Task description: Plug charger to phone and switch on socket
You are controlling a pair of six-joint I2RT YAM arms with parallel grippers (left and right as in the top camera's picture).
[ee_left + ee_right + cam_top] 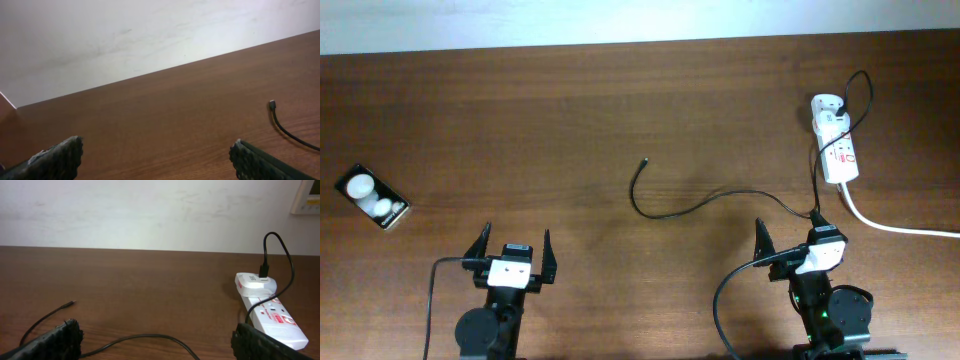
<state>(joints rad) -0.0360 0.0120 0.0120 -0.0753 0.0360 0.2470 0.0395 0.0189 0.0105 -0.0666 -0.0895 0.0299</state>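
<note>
Left gripper (516,238) and right gripper (788,232) both released, fingers spread wide, grasping nothing. Phone (372,197) lying far left on wooden table (570,100), well apart from charger (700,205) (connector tip (644,160) free, mid-table). White plug head (825,105) sitting in socket (842,155), far right. Switch position too small to tell.

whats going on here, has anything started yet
Nothing is being handled. The left fingers and right fingers are open and empty. The phone lies far left, on its own. The charger is plugged into the adapter on the socket at right. Its connector tip lies loose in the middle, well away from the phone.
</note>
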